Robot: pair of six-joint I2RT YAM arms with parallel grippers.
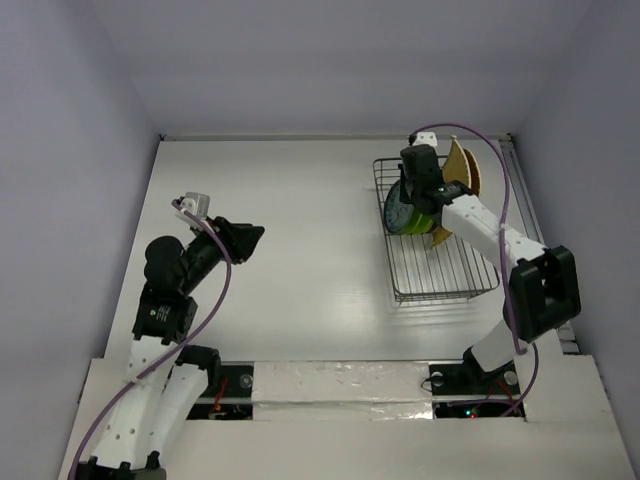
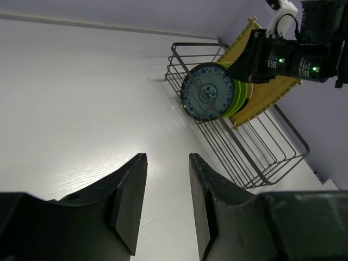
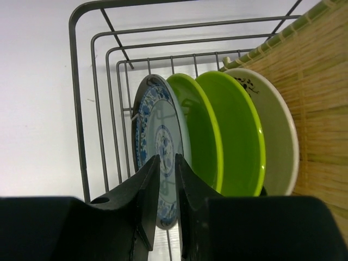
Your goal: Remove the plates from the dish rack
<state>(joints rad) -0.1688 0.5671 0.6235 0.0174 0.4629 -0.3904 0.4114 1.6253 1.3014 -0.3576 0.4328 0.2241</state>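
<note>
Looking down on a white table [image 1: 300,230] boxed in by pale lavender walls [image 1: 330,60]. Finding the dish rack [image 1: 440,270] sitting on the far right part of it, long axis running near to far, short axis running left to right.

Seeing the plates crowding the rack's far end, all standing on edge between the prongs, lining up in a row from left to right across the short axis and turning their faces leftward toward the middle of the table. Starting at the right with the yellow ribbed square plates [image 3: 321,109], leaning at the rack's right side and poking above its wires. Moving left to the cream plate [image 3: 280,141], showing a dark patch near its upper rim, then two lime-green plates [image 3: 239,136], then the small blue-green patterned plate [image 3: 157,136] at the left end of the row.

Watching the right gripper [image 3: 167,163] reaching into that far end, pointing at the blue-green patterned plate, its fingers [image 3: 144,196] sitting close with only a narrow slot between them; not managing to tell whether pinching the rim or merely hovering against it.

Spotting the left gripper [image 2: 167,168] well apart from the rack, hanging over bare table on the left, aiming rightward at the rack, its fingers [image 2: 128,196] standing clearly apart.
</note>
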